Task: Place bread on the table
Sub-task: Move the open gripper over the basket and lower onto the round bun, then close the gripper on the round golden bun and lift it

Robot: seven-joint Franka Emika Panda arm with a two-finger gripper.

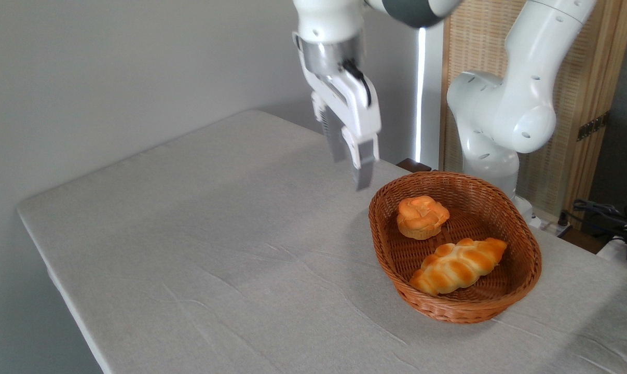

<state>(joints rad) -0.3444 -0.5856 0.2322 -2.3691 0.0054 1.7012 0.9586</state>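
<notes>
Orange-golden swirled round bun [422, 216] sits in brown oval wicker basket [521, 244]; white two-finger gripper [351, 162] hovers apart, fingers parted, empty.

One raised camera looks down slantwise across the table [199, 244] toward the arm's base.

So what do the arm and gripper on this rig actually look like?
The arm is glossy white with rounded, bulbous joint housings dotted with small dark holes, and one dark grey section near the top. A silver metal collar sits above the white gripper, which has a short black cable and two flat grey fingers.
</notes>
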